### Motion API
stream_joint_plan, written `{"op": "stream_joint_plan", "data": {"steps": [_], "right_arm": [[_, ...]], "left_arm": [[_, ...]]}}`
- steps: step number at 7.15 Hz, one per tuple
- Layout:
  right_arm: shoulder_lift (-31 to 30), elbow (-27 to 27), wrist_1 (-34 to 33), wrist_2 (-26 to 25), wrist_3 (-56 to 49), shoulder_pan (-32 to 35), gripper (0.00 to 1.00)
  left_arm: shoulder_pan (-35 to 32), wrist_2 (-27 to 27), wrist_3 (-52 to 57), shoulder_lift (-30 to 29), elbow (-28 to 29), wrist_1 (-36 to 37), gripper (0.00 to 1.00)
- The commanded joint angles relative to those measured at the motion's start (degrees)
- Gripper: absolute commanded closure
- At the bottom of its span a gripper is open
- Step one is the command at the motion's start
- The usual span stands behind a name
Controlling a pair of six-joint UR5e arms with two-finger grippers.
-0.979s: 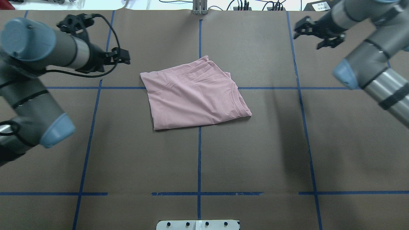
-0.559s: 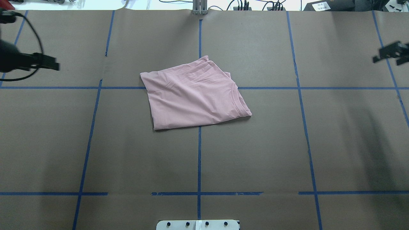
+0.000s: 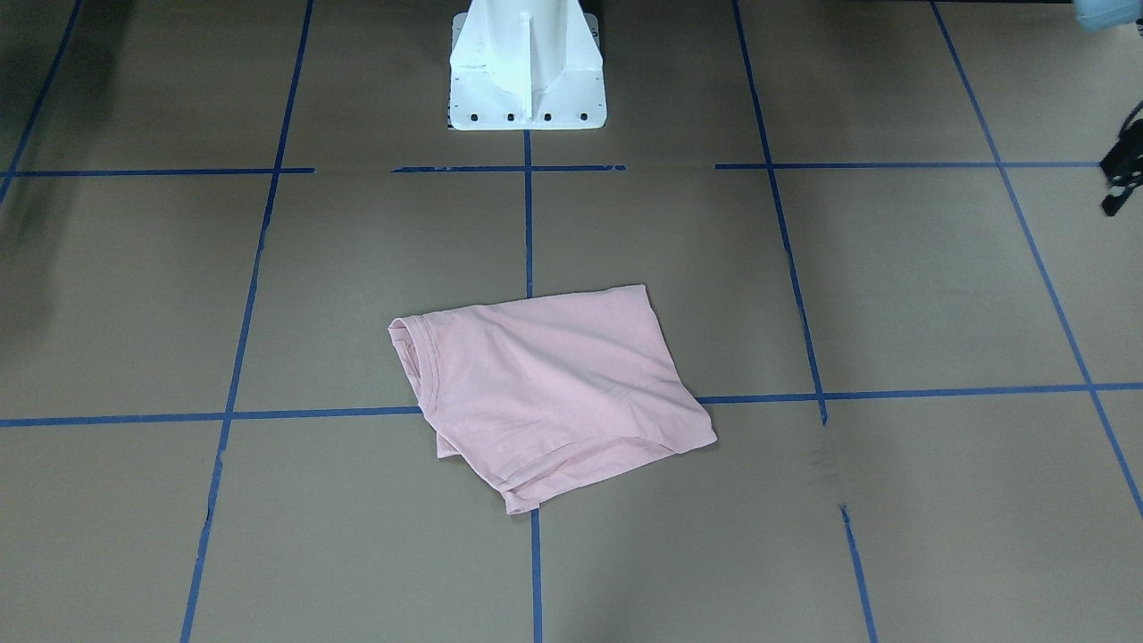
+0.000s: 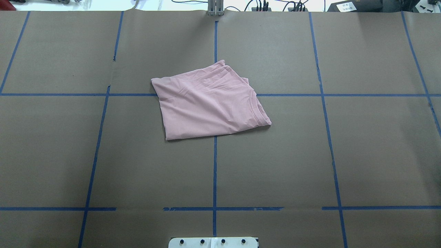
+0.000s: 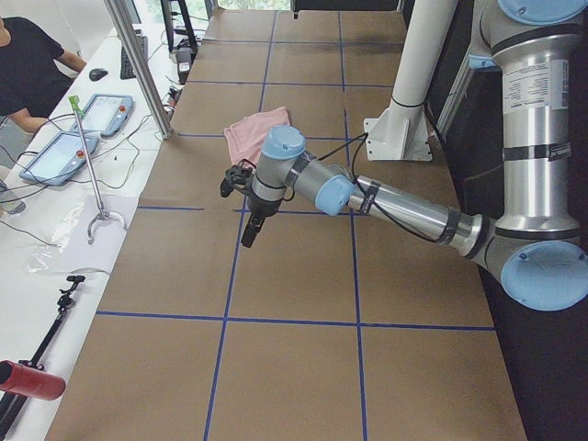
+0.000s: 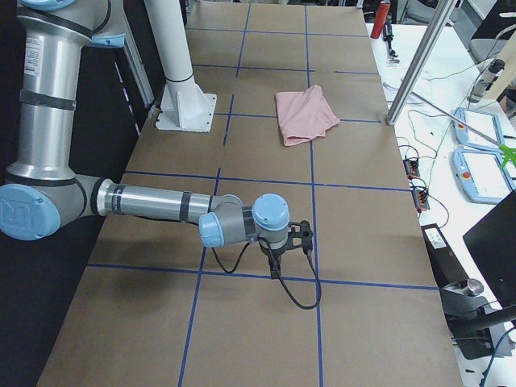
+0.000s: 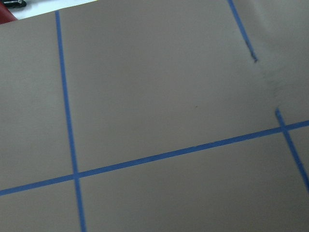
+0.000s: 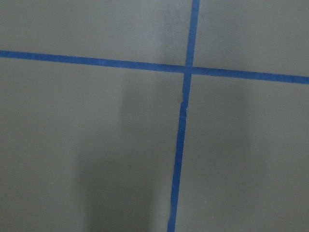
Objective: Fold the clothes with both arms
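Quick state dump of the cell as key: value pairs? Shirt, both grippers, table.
T-shirt: pink T-shirt, folded to a rough rectangle, flat near the table's middle, nothing touching it
collar: visible at the fold's edge toward the robot's right
print: not visible
left gripper: left gripper toward the robot's left end of the table, well clear of the T-shirt; open
right gripper: right gripper toward the robot's right end, also clear; open
table: table, brown paper with a blue tape grid
pedestal: white pedestal
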Motion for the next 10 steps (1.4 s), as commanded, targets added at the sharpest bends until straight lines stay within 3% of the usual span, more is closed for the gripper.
{"op": "stream_joint_plan", "data": {"steps": [1, 2, 4, 5, 6, 7, 10], "right_arm": [[2.4, 7.3, -25.8, -0.1, -15.8, 6.9, 0.0], [5.6, 6.9, -30.6, -0.2, -18.3, 8.3, 0.0], [6.4, 5.2, -28.1, -1.0, -17.4, 9.0, 0.0], [5.9, 3.2, -24.6, -1.1, -17.3, 9.0, 0.0], [6.0, -1.5, -19.4, -0.7, -17.1, 9.0, 0.0], [5.8, -3.9, -13.8, -0.6, -16.2, 9.0, 0.0], [6.7, -3.8, -12.4, 0.0, -5.2, 7.2, 0.0]], "left_arm": [[-5.7, -2.4, 12.1, 0.5, 2.8, 5.1, 0.0], [-5.8, -5.8, 13.6, 0.6, 6.2, 4.5, 0.0], [-5.5, -6.5, 11.7, -1.1, 13.8, 1.4, 0.0], [-5.2, -6.1, 11.6, -2.3, 19.2, -5.9, 0.0], [-5.3, -6.3, 12.2, -1.6, 20.8, -10.6, 0.0], [-5.4, -5.8, 11.7, -1.5, 20.2, -10.0, 0.0], [-5.7, -5.7, 12.1, -1.4, 19.1, -2.8, 0.0]]}}
